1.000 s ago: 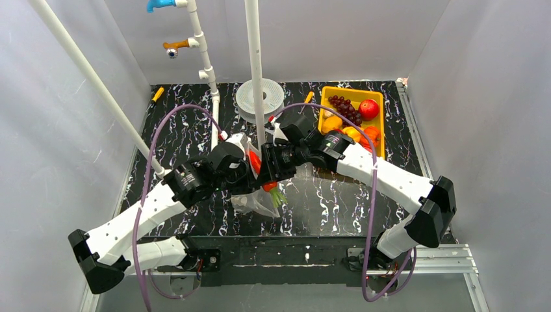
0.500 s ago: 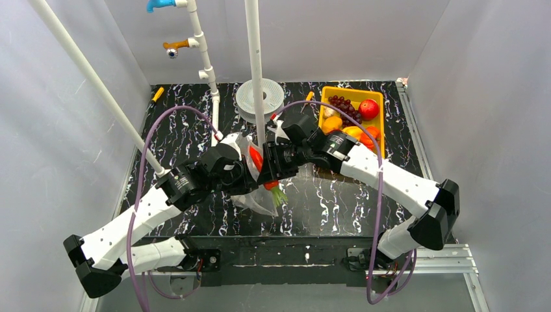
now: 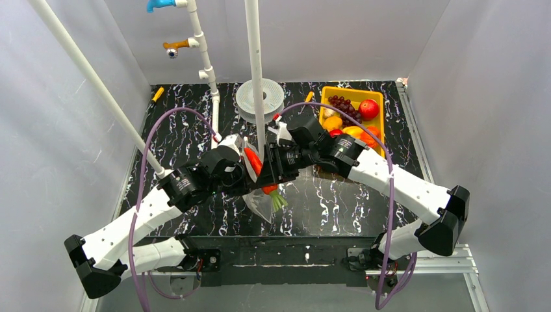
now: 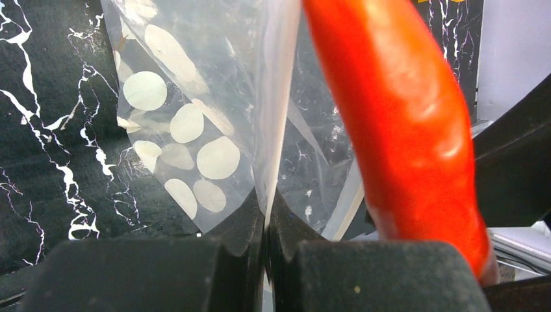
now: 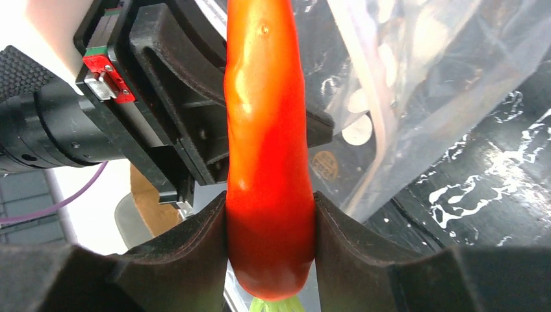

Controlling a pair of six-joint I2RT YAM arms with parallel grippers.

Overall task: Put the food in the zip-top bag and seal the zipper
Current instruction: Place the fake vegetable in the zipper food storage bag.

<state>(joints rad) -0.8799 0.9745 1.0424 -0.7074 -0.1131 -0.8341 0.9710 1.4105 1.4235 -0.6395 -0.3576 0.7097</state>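
My left gripper (image 4: 266, 221) is shut on the pale zipper edge of the clear polka-dot zip-top bag (image 4: 195, 123) and holds it up off the table; the bag hangs below it in the top view (image 3: 260, 207). My right gripper (image 5: 269, 227) is shut on the thick end of the orange carrot (image 5: 266, 149), its green top (image 3: 277, 198) sticking out in front of the jaws. The carrot (image 4: 403, 130) lies close beside the held bag edge, between the two grippers (image 3: 255, 164). More food, a red fruit and orange and yellow pieces, lies in the yellow tray (image 3: 380, 127).
A white round perforated dish (image 3: 260, 97) stands at the back middle. A white vertical pole (image 3: 255, 71) rises just behind the grippers, and a slanted white pole (image 3: 97, 84) crosses the left side. Dark grapes (image 3: 344, 107) lie in the tray. Black marbled table (image 3: 325, 201).
Both grippers have shifted slightly, the right arm and its elbow moving right. The carrot rose a little, and it and the bag stay held together at the middle.
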